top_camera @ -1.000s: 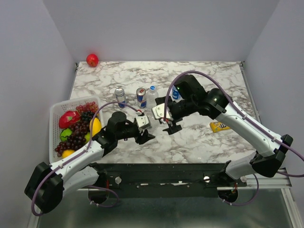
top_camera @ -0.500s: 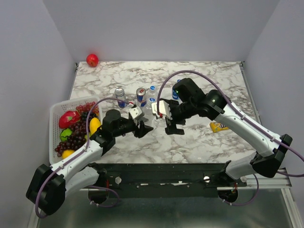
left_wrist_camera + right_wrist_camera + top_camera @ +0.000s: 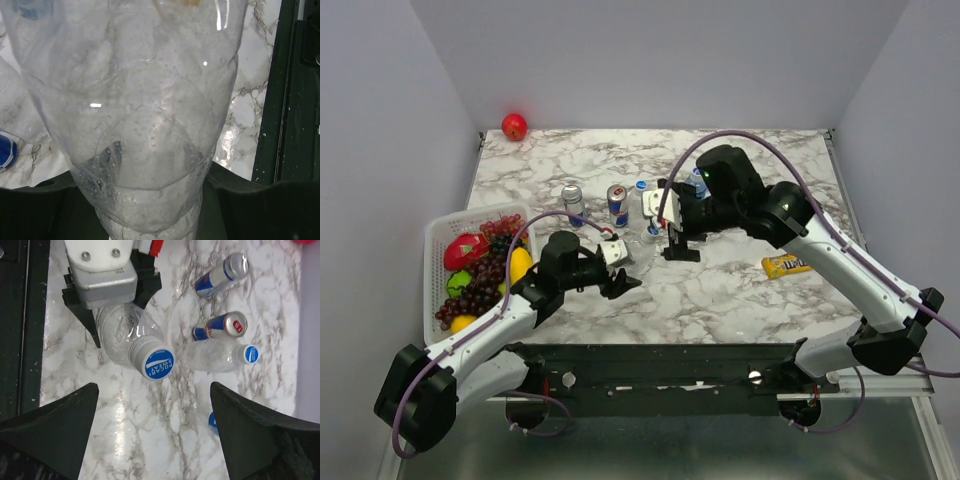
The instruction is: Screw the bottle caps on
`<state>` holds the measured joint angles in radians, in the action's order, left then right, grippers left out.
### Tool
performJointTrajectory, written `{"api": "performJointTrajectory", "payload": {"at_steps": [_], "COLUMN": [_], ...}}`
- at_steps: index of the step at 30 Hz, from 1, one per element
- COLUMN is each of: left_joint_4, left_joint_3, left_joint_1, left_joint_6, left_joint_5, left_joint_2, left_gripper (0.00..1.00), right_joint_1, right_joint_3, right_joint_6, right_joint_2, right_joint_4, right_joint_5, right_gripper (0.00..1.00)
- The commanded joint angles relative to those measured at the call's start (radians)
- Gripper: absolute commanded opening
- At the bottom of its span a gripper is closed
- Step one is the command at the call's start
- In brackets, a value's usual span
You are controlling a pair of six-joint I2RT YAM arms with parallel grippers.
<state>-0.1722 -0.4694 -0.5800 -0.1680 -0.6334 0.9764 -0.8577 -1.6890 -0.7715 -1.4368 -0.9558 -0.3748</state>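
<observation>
While clamping the bottle (image 3: pixel 120 335) in the left end effector (image 3: pixel 122 310), lower the open right end effector (image 3: pixel 152 395) onto the cap (image 3: pixel 159 363), probably to close and twist.

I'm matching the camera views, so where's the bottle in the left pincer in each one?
Top external: lower centre-left, in left pincer, barely discernible.
Left wrist: bottle fills the picture.
Right wrist: left of centre, blue cap facing camera.
Shared landmark: that left pincer.

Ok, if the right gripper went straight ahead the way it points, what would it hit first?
Likely the blue cap on the bottle held by the left gripper, centred ahead of the open right gripper; depth is unclear.
</observation>
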Motion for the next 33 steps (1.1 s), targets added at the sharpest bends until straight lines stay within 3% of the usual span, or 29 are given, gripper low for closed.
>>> {"api": "performJointTrajectory", "payload": {"at_steps": [1,5,17,24,33], "left_joint_4": [0.05,0.027,0.023,-0.067,-0.164], "left_joint_3": [-0.044,-0.054,-0.058,-0.055,-0.043], "left_joint_1": [-0.009,-0.009,-0.006,0.023,0.08], "left_joint_6": [-0.074,-0.051,-0.041,0.054,0.165], "left_joint_5": [-0.072,-0.06,-0.068,0.014,0.051], "left_joint_2": [0.001,-0.004,-0.013,-0.027,-0.044], "left_gripper": [0.0,0.0,0.0,0.0,0.0], "right_joint_1": [-0.006,-0.026,-0.029,-0.029,-0.029], "right_joint_3": [0.107,0.16,0.16,0.141,0.127], "right_joint_6": [-0.222,-0.298,-0.279,-0.275,-0.077], "right_joint_2": [0.101,0.099,0.07,0.039,0.003], "right_joint_4": [0.139,0.109,0.146,0.023,-0.088], "right_joint_5": [-0.174,-0.19,-0.184,-0.161,-0.035], "right_gripper": [0.99,1.0,1.0,0.99,0.99]}}
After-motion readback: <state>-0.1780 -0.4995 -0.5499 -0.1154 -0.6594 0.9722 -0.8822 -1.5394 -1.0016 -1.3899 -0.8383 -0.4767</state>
